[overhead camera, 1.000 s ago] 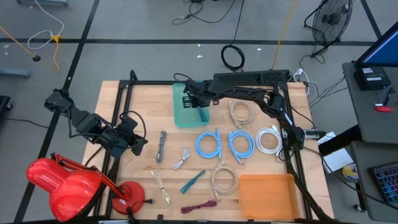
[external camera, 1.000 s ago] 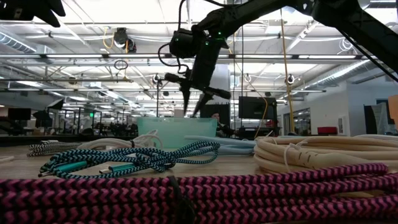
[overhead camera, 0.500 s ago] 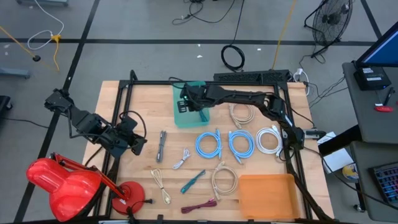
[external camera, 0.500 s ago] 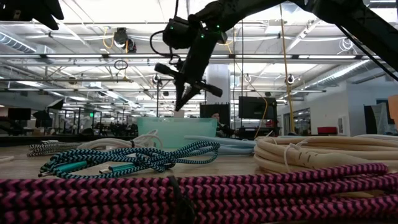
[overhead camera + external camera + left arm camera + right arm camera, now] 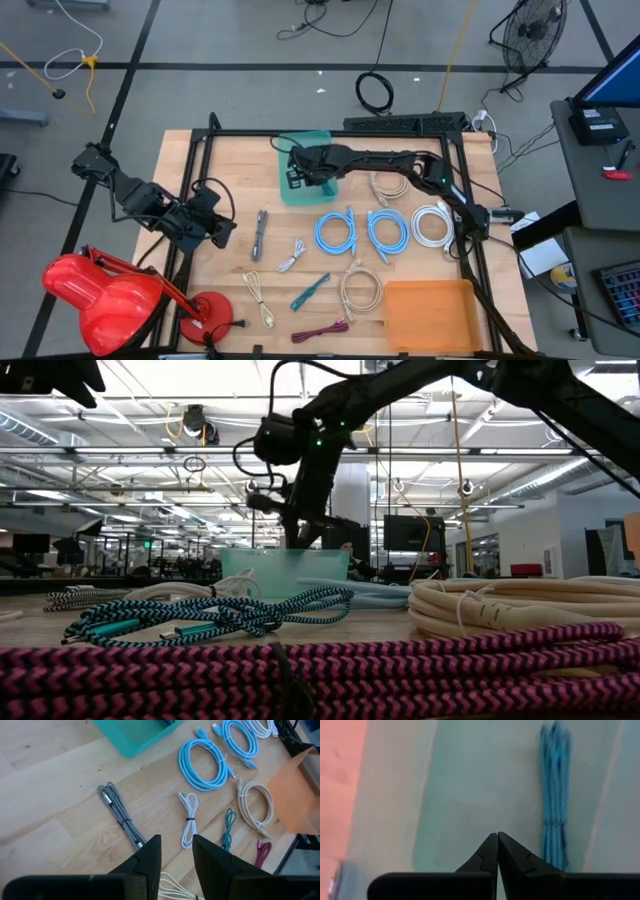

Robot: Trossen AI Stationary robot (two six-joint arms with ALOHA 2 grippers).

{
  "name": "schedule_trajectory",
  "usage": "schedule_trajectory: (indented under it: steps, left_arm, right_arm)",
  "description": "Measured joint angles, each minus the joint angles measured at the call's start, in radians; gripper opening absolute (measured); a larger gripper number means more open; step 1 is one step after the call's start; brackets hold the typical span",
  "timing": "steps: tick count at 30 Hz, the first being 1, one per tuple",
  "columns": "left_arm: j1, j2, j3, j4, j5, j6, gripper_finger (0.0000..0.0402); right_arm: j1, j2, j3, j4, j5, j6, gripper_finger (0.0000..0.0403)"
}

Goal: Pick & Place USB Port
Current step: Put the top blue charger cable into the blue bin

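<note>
Wooden table (image 5: 235, 160) — coiled cables (image 5: 336, 232) around | right gripper (image 5: 497, 840) pressed together over teal bin (image 5: 300, 183) — blue cable (image 5: 555, 800) inside

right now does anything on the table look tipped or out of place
The teal plastic bin looks level, sitting flat on the wooden table, with the right pincer shut inside it. A blue braided cable lies in the bin. The other cables lie in tidy bundles.

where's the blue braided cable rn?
Inside the teal bin at the table's far middle; right wrist view shows the blue braided cable on its floor, beyond the shut right tool.
</note>
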Motion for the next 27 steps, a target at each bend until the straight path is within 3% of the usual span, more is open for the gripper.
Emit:
schedule_trajectory:
  steps: [4,11,17,27]
  left_arm:
    - [0.0,0.0,0.0,0.0,0.001,-0.003,0.0113]
    - [-0.014,0.0,0.0,0.001,0.007,-0.02,0.0113]
    - [-0.027,0.0,0.0,-0.011,-0.007,-0.037,0.0113]
    - [-0.027,0.0,0.0,-0.02,-0.023,-0.038,0.0113]
  right_arm:
    - [0.0,0.017,0.0,-0.035,0.005,-0.008,0.0]
    - [-0.002,0.015,0.0,-0.093,0.133,-0.059,0.0]
    - [-0.002,0.015,0.0,-0.075,0.151,-0.064,0.0]
    - [0.026,-0.051,-0.001,0.232,0.059,-0.169,0.0]
